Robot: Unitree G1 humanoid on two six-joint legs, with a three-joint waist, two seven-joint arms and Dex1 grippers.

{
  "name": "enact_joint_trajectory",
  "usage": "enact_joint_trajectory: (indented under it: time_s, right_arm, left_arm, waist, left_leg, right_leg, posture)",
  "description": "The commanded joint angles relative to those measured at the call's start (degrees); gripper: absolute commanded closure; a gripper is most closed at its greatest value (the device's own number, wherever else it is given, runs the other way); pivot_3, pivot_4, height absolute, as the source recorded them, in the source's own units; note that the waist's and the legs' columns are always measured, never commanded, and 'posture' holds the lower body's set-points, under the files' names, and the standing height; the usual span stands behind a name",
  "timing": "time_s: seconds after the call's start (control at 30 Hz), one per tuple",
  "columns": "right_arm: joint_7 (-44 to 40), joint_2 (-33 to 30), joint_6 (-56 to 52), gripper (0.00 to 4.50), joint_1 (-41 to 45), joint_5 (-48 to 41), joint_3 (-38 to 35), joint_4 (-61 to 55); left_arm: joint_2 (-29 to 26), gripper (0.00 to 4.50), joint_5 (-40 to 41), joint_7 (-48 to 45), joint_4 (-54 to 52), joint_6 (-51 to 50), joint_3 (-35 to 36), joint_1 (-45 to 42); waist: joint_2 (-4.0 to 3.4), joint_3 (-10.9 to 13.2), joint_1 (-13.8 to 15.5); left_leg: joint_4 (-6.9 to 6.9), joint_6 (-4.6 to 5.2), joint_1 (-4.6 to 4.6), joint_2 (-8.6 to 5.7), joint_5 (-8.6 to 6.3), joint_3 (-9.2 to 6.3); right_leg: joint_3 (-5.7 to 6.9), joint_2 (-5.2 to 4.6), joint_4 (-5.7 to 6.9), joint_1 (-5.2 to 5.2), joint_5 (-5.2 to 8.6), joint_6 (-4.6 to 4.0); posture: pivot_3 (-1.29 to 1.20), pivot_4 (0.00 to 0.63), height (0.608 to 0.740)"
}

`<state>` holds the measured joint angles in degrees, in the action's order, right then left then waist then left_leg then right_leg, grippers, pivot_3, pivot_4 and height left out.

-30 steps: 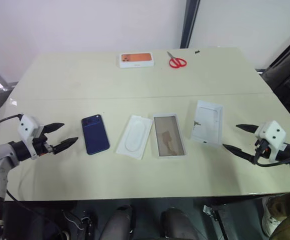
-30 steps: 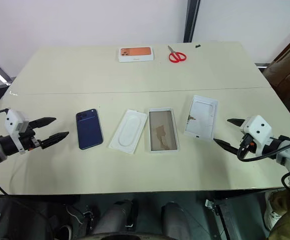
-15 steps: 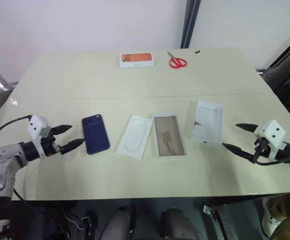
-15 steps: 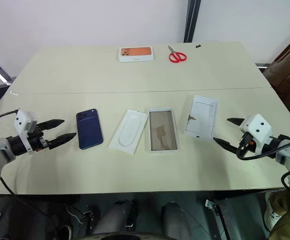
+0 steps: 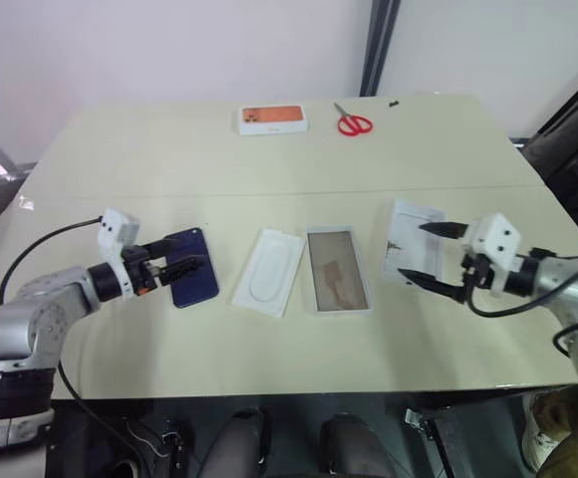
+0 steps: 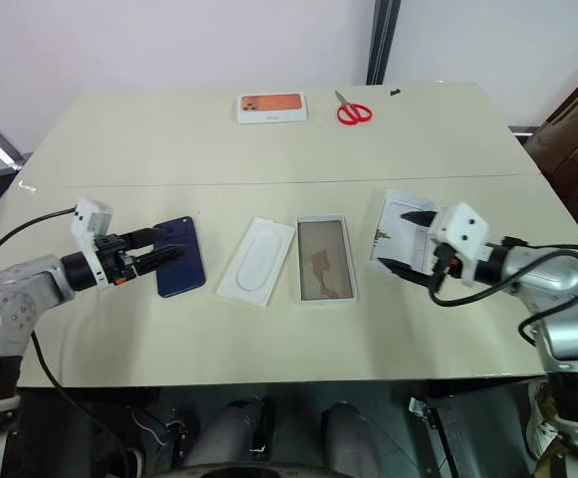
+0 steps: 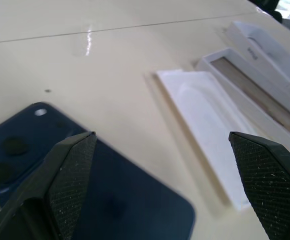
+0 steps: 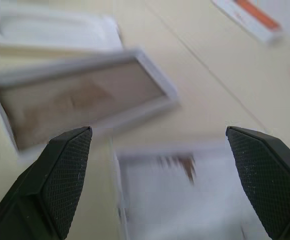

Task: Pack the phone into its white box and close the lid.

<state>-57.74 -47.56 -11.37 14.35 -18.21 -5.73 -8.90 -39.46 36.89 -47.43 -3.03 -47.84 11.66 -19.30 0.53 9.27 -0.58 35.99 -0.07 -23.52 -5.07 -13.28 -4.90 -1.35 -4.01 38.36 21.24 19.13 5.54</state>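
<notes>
The dark navy phone [image 5: 197,282] lies flat on the table, left of centre. My left gripper [image 5: 184,255] is open, with its fingertips over the phone; in the left wrist view the phone [image 7: 110,200] lies below and between the fingers. The white box [image 5: 335,271] with its tan floor sits open at the centre. The lid [image 5: 414,211] lies inner face up to its right. My right gripper [image 5: 411,251] is open, fingertips spread above the lid. The right wrist view shows the box [image 8: 80,102] and the lid [image 8: 185,200].
A white insert [image 5: 267,272] with an oval recess lies between phone and box. A white box with orange print [image 5: 271,119] and red scissors [image 5: 353,123] sit at the table's far edge. The table's front edge is close below both arms.
Both arms swung inward. The left gripper moved right until it reached over the phone. The right gripper moved left until it reached over the lid. Both stayed open.
</notes>
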Motion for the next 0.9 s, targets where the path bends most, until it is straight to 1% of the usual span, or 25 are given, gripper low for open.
enact_joint_trajectory:
  time_s: [0.03,0.2,0.27,0.33,0.5,0.63,0.8,0.87,0.9]
  right_arm:
    - [-0.1,1.62,-0.61,0.0,2.69,-0.04,3.0,-3.08]
    - [0.1,3.17,-1.92,0.0,3.89,-0.45,5.46,-3.05]
    - [0.52,3.45,-1.82,0.0,3.72,0.03,5.6,-2.99]
    - [0.66,3.47,-2.01,0.0,3.31,0.09,5.37,-3.34]
    - [1.04,3.03,-2.02,0.0,1.83,0.03,4.61,-4.13]
    - [1.8,3.39,-1.97,0.0,1.61,0.25,4.81,-4.42]
    - [2.25,3.33,-1.67,0.0,1.98,0.57,4.81,-4.18]
    - [2.32,3.35,-1.56,0.0,2.23,0.71,4.77,-3.87]
    - [2.36,3.35,-1.55,0.0,2.29,0.73,4.77,-3.82]
  left_arm:
    - [1.58,0.04,1.8,1.57,0.12,-6.58,-2.94,-3.7]
    - [7.47,0.04,5.58,4.92,0.38,-14.75,-3.2,-5.74]
    - [7.43,0.04,2.89,5.8,0.47,-15.46,-6.6,-5.95]
    - [7.38,0.04,2.35,5.88,1.43,-16.21,-7.54,-6.28]
    - [8.78,0.04,3.23,8.0,5.9,-20.27,-6.15,-9.01]
    - [12.84,0.04,4.19,10.5,8.82,-23.45,-5.15,-11.11]
    - [14.96,0.04,3.86,10.89,11.59,-23.92,-4.04,-10.41]
    - [16.08,0.55,3.65,10.9,13.45,-22.8,-3.07,-9.34]
    - [16.49,0.91,3.44,11.08,14.28,-22.34,-2.45,-9.01]
  waist:
    - [0.0,0.0,0.0]
    - [0.03,0.02,-0.02]
    - [0.06,0.04,-0.02]
    - [0.06,0.03,-0.05]
    - [0.06,0.03,0.02]
    - [0.04,0.02,0.18]
    - [0.03,0.0,0.59]
    - [0.0,-0.02,0.9]
    - [0.01,-0.02,0.95]
  left_leg:
    - [0.01,0.0,0.0,0.0,0.0,0.0]
    - [0.04,0.0,-0.02,-0.02,0.0,0.0]
    - [0.04,0.0,-0.02,-0.02,0.01,-0.01]
    - [0.05,-0.02,-0.02,-0.02,0.02,-0.02]
    - [0.05,-0.03,-0.02,-0.02,0.02,-0.02]
    - [0.11,-0.03,-0.01,-0.03,0.02,-0.03]
    - [0.15,-0.03,0.01,-0.05,0.02,-0.04]
    - [0.15,-0.03,0.03,-0.05,0.02,-0.04]
    - [0.15,-0.03,0.04,-0.05,0.02,-0.03]
  right_leg:
    - [0.0,0.0,0.01,0.0,0.0,0.0]
    - [-0.01,0.0,0.01,-0.01,0.0,0.01]
    - [-0.01,0.01,0.05,0.01,-0.01,0.01]
    - [-0.01,0.02,0.1,0.02,-0.01,0.01]
    - [-0.01,0.02,0.1,0.03,0.0,0.01]
    - [0.01,0.02,0.1,0.0,0.0,0.01]
    - [0.03,0.01,0.1,-0.01,-0.01,0.03]
    - [0.02,0.01,0.1,-0.02,-0.01,0.03]
    - [0.02,0.01,0.1,-0.01,-0.01,0.03]
  posture:
    - [0.0,0.15,0.734]
    - [0.0,0.15,0.734]
    - [0.0,0.15,0.734]
    - [0.0,0.15,0.734]
    - [0.0,0.15,0.734]
    - [0.0,0.15,0.734]
    - [0.0,0.15,0.734]
    - [0.0,0.15,0.734]
    - [0.0,0.15,0.734]
